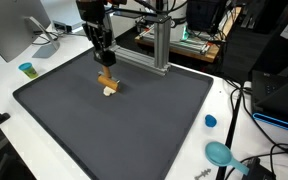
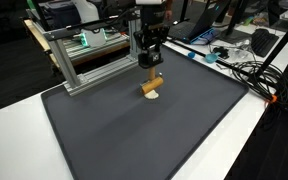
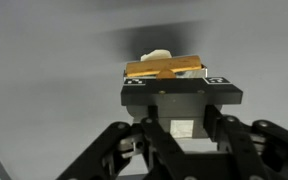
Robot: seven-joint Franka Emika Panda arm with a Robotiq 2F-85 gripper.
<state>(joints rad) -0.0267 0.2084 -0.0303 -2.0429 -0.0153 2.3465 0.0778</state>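
My black gripper [image 1: 106, 70] is clamped tight on the black block atop a small tan wooden roller's handle [image 1: 108, 84]. The roller sits low over the dark grey mat [image 1: 134, 130], near the silver aluminium frame [image 1: 159, 45]. I can't tell whether it touches the mat.

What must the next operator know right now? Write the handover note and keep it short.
Gripper: jaws shut on the black block fixed to the brown wooden piece; in the wrist view they hold it by the block on its handle.
Where: over the dark mat, on the side near the metal frame. A cream lump sits at the piece's lower end. Whether it touches the mat cannot be told.
Done: the piece is gripped.
Left: the piece is not yet released.
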